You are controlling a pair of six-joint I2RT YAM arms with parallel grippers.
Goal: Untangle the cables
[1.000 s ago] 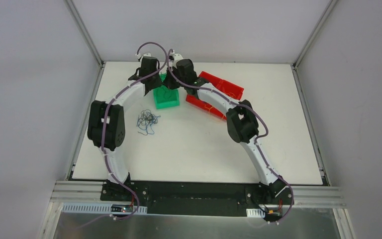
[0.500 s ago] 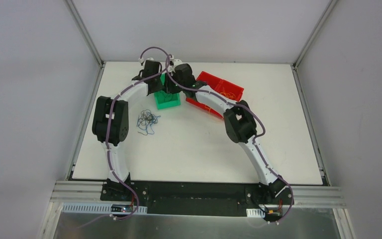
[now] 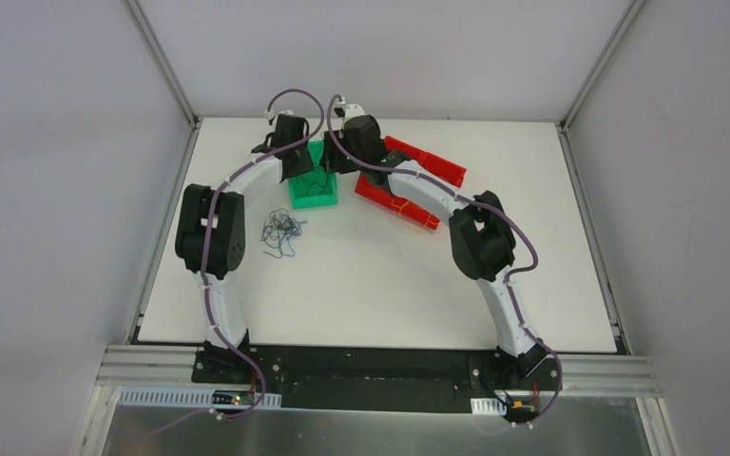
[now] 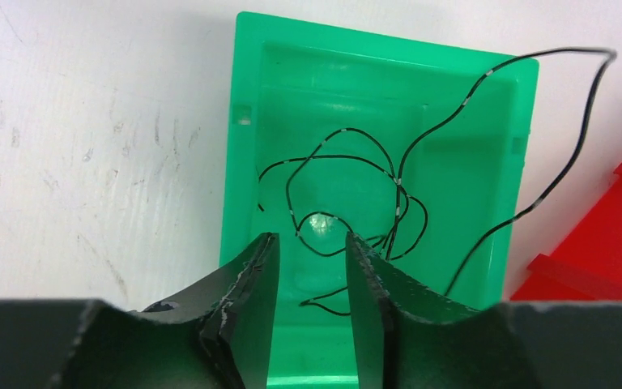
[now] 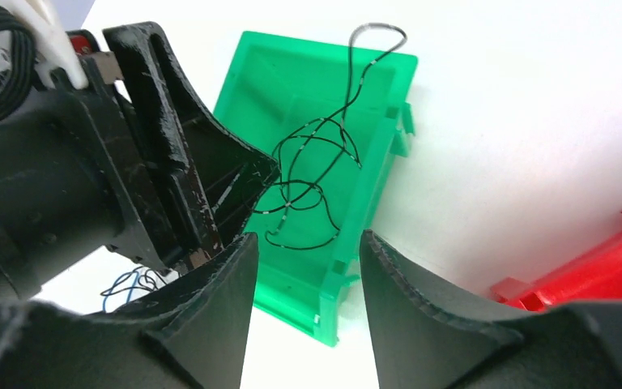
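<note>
Left tool (image 4: 312,243), right tool (image 5: 308,239): part-open, empty | thin black wire (image 4: 397,178) in green plastic bin (image 4: 244,146) | right tool draws away to the right, avoiding snags.

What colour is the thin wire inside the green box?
Black, with tiny pale bands along it. The wire shows best in the left wrist view.
</note>
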